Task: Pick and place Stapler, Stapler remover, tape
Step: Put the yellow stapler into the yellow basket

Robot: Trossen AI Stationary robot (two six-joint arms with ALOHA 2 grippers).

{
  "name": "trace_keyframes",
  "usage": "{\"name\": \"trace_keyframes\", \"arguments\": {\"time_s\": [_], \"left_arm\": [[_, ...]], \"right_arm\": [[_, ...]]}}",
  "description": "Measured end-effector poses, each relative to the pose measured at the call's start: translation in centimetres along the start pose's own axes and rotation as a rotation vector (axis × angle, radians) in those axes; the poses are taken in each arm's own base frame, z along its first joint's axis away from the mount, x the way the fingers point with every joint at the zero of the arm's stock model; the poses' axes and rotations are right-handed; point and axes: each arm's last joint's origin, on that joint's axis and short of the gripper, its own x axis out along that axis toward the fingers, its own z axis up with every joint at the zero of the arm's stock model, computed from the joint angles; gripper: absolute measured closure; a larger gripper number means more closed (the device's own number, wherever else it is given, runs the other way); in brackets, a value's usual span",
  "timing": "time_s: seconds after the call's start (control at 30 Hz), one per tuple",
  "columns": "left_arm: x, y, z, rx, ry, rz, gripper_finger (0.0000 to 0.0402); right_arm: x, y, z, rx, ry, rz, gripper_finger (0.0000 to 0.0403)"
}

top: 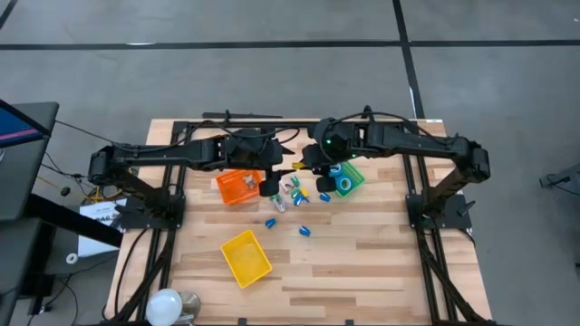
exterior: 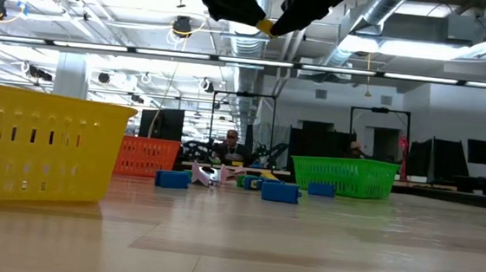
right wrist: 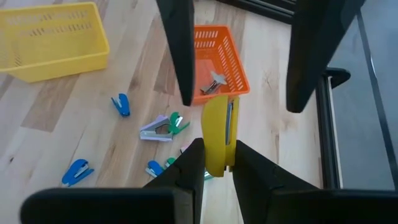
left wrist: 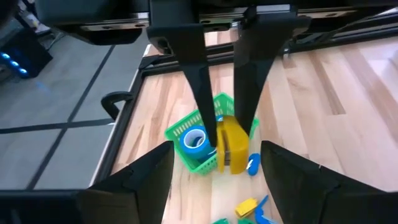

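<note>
A yellow stapler (right wrist: 217, 127) hangs in the air between the two arms, with my right gripper (right wrist: 217, 150) shut on it. It also shows in the left wrist view (left wrist: 232, 148) and as a yellow bit in the high view (top: 297, 167). My left gripper (left wrist: 216, 150) faces it, open, its fingers (right wrist: 179, 56) wide on either side of the stapler's free end without touching. A roll of blue tape (left wrist: 194, 140) lies in the green bin (top: 350, 178). A metal stapler remover (right wrist: 214, 83) lies in the orange bin (right wrist: 219, 55). My right gripper pinches the yellow stapler between its two fingers, near one end (right wrist: 217, 163). The fingers slant down from the table's right side and lie along the stapler. The stapler's other end sticks out beyond the fingertips. It is lifted clear, high above the table.
Small blue staplers (right wrist: 121, 104) and green and lilac removers (right wrist: 163, 127) lie scattered on the wood between the bins. A yellow bin (top: 246, 256) stands nearer the front edge. A pale round object (top: 166, 305) sits at the front left corner.
</note>
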Motion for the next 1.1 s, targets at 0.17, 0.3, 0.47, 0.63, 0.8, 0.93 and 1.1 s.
{"name": "trace_keyframes", "arguments": {"time_s": [0.17, 0.3, 0.47, 0.63, 0.8, 0.93, 1.1], "left_arm": [[0.0, 0.0, 0.0, -0.004, 0.001, 0.004, 0.0171], [0.0, 0.0, 0.0, -0.023, 0.001, 0.004, 0.017], [0.3, -0.1, -0.1, -0.047, 0.008, 0.0, 0.017], [0.6, -0.8, -0.1, -0.047, 0.012, -0.018, 0.0174], [0.8, -0.9, 0.0, -0.048, 0.0, -0.016, 0.0187], [0.7, -0.8, 0.1, -0.049, -0.01, -0.011, 0.0197], [1.3, -1.0, -0.2, -0.047, 0.005, -0.015, 0.0205]], "right_arm": [[0.0, 0.0, 0.0, 0.0, 0.0, 0.0, 0.0341], [0.0, 0.0, 0.0, 0.0, 0.0, 0.0, 0.0341], [0.0, 0.0, 0.0, 0.0, 0.0, 0.0, 0.0341], [0.0, 0.0, 0.0, -0.001, -0.001, 0.0, 0.0341], [0.0, 0.2, 0.1, -0.005, -0.003, 0.003, 0.0341], [0.0, 0.4, 0.2, -0.01, -0.005, 0.009, 0.0341], [0.0, 0.6, 0.3, -0.013, -0.008, 0.011, 0.0341]]}}
